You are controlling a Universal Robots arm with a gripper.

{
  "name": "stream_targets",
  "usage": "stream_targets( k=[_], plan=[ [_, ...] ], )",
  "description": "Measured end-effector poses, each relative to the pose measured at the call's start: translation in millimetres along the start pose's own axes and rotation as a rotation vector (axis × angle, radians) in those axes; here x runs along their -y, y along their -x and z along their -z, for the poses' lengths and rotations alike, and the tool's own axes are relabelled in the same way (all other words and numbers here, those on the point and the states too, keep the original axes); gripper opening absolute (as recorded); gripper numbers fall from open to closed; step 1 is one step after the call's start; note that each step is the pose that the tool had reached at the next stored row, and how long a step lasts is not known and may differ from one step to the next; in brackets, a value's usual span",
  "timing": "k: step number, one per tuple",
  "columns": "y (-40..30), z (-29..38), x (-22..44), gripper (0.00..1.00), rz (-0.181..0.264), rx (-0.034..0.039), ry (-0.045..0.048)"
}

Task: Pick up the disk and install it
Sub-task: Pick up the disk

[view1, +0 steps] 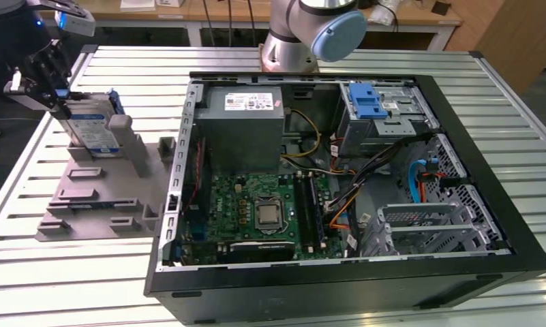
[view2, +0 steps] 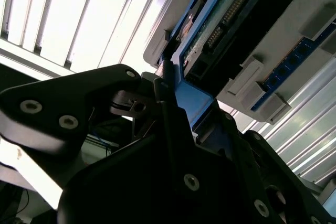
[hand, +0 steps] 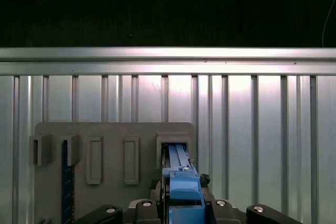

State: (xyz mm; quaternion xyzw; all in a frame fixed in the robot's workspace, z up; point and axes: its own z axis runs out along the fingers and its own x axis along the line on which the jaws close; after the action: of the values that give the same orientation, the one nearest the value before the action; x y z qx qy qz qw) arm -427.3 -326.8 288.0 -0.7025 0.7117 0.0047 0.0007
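Gripper (view1: 56, 95): clamped on the disk (view1: 91, 133), which stands upright in a grey slotted holder (view1: 100, 197) at the exterior view's left. Open computer case (view1: 345, 286): beside the holder, apart from the gripper. Second wrist view: disk's circuit board (view2: 212, 30). First wrist view: blue bracket (hand: 181, 184) edge-on, neighbouring slots.

A slatted metal table (view1: 63, 286) carries an open black case (view1: 345, 296) lying on its side. Inside are a green motherboard (view1: 254, 204), a grey power supply (view1: 245, 129), loose cables (view1: 345, 170) and a blue latch (view1: 368, 102). Just beside the case, on the exterior view's left, sits a grey fixture (view1: 95, 197) — slotted.
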Motion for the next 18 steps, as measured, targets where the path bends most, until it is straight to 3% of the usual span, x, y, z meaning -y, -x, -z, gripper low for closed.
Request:
stream_targets(
  k=[8,18],
  plan=[
    [0.0,1.1,0.0,0.37,0.000,0.0003,-0.0005],
    [0.1,11.8,-0.1,0.37,0.000,0.0001,-0.0001]
  ],
)
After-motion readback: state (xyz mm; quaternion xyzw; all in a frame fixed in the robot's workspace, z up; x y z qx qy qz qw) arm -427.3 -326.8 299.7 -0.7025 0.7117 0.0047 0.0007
